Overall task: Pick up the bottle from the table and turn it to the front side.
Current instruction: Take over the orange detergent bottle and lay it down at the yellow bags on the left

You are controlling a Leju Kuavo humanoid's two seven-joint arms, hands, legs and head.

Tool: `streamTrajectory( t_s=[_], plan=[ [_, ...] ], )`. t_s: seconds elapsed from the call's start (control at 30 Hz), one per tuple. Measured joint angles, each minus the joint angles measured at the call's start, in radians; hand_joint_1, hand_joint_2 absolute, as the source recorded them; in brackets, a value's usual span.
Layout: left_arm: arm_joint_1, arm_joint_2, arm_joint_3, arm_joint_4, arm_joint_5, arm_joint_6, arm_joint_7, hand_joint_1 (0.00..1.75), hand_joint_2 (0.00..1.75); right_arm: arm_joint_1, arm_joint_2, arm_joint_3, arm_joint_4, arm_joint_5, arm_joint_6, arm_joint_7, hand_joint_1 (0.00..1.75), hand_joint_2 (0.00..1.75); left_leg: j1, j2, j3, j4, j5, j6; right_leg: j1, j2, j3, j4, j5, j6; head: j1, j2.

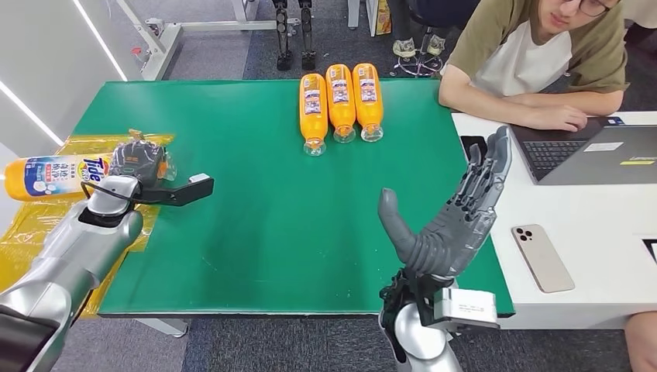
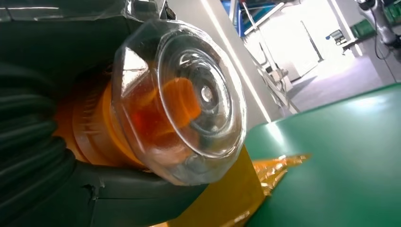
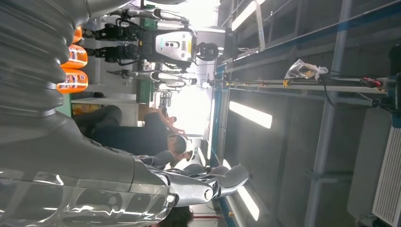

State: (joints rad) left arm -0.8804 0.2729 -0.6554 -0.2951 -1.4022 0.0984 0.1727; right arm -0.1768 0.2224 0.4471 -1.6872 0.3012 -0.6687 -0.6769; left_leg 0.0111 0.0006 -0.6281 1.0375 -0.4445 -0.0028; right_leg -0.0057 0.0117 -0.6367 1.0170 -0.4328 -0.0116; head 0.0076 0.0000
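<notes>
An orange Tide bottle [image 1: 54, 175] with a white and blue label lies sideways at the table's left edge, gripped by my left hand [image 1: 138, 164] near its clear cap. The left wrist view looks straight at that clear cap [image 2: 182, 99], with dark fingers [image 2: 33, 156] wrapped around the orange neck. Three more orange bottles [image 1: 339, 101] lie side by side at the far middle of the green table [image 1: 256, 209], caps toward me. My right hand [image 1: 453, 213] is raised over the table's right edge, fingers spread, holding nothing.
Yellow plastic film [image 1: 46, 225] covers the table's left edge. A person [image 1: 534, 62] sits at the white desk [image 1: 589, 232] on the right with a laptop [image 1: 596, 151]. Two phones [image 1: 542, 257] lie near my right hand.
</notes>
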Motion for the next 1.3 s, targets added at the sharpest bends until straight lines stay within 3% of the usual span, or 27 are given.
streamTrajectory(
  t_s=[0.67,1.03,1.3],
  plan=[
    [0.011,-0.011,0.000,0.018,0.002,-0.026,-0.035,1.75,1.75,0.006,-0.002,-0.005,-0.009,0.005,0.000,0.003,0.00,1.75,0.000,0.000,0.000,0.000,0.000,0.000,0.000,0.000,0.000,0.000,0.000,0.000,0.000,0.000],
    [0.090,-0.041,0.000,0.024,0.018,-0.087,-0.151,1.75,1.75,0.024,-0.005,-0.005,-0.042,0.025,0.000,0.051,0.00,1.75,0.000,0.000,0.000,0.000,0.000,-0.001,0.000,0.000,0.000,0.000,0.000,0.000,0.000,0.000],
    [0.137,-0.055,0.000,0.030,0.011,-0.150,-0.163,1.75,1.75,0.027,-0.005,-0.005,-0.060,0.041,0.000,0.068,0.00,1.75,0.000,0.000,0.000,0.000,0.000,-0.001,0.000,0.000,0.000,0.000,0.000,0.000,0.000,0.000]
  ],
)
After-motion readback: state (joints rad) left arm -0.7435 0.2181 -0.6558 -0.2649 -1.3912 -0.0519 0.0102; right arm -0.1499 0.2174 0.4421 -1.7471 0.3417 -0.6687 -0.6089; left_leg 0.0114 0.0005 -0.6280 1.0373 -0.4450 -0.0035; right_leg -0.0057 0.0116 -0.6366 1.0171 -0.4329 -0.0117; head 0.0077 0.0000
